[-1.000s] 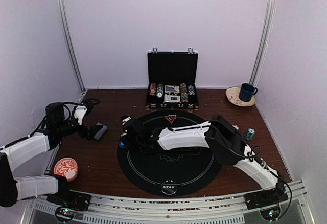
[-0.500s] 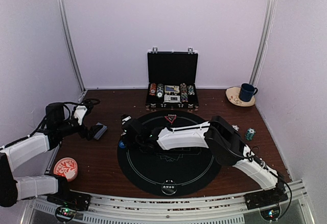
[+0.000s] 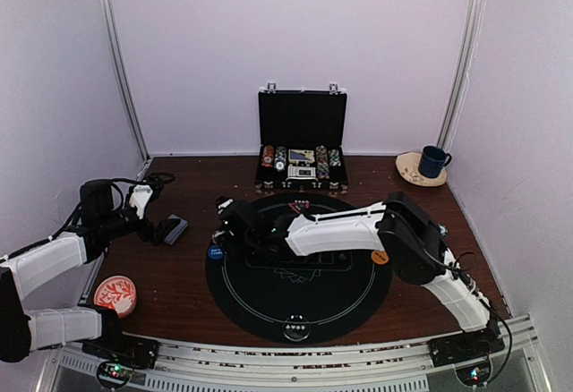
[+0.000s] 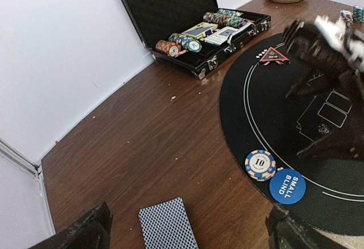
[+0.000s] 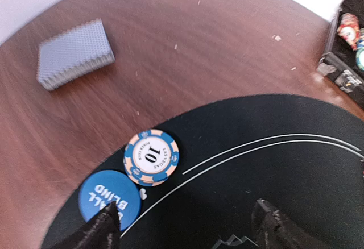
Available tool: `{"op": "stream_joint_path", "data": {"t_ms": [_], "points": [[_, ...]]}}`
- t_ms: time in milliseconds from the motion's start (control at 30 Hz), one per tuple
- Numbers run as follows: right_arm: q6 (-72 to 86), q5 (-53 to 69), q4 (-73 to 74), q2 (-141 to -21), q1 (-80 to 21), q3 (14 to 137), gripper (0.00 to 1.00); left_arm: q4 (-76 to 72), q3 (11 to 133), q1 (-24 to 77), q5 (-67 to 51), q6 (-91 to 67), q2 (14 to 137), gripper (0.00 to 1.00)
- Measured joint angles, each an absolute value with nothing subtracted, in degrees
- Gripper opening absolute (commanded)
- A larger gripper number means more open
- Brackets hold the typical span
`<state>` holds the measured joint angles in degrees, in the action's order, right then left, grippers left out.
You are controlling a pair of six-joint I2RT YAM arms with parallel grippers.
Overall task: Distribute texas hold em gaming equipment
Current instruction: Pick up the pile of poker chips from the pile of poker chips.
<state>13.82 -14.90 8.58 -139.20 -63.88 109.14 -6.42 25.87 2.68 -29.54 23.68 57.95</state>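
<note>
**Reach toward the chips.** The tabletop [image 3: 179, 280] shows bare wood left of the round black mat [image 3: 295, 302]; I count that as my open room. The right pincer [image 5: 185, 203] hangs over the mat's left rim, jaws wide and empty. The left pincer [image 4: 187, 209], left of the mat, is spread wide above the card deck [image 4: 168, 226] without touching it. The small-blind button [image 5: 108, 198] and the 10 chip [image 5: 151, 157] lie side by side on that rim. I judge the blinds placed. Next, I move the right pincer to the chips at the right, clear of the mat's edge.
</note>
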Motion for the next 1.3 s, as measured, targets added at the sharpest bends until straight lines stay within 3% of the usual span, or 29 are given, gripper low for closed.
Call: {"op": "stream_joint_path", "data": {"t_ms": [67,333,600,900,1300], "points": [[13.8,-15.3,9.9,-134.5,-63.9,106.5,1.00,-6.4,25.9,2.7,-29.5,23.7,58.0,0.98],[15.1,-21.6,13.8,-110.6,-62.4,89.4,1.00,-6.4,25.9,2.7,-29.5,23.7,58.0,0.98],[19.5,-26.5,16.9,-92.3,-52.1,65.6,1.00,-6.4,25.9,2.7,-29.5,23.7,58.0,0.98],[23.9,-30.2,18.0,-78.4,-41.6,47.7,1.00,-6.5,25.9,2.7,-29.6,23.7,59.2,0.98],[30.3,-32.8,12.7,-73.6,-32.5,39.3,0.97,-6.4,25.9,2.7,-30.1,23.7,59.2,0.98]]}}
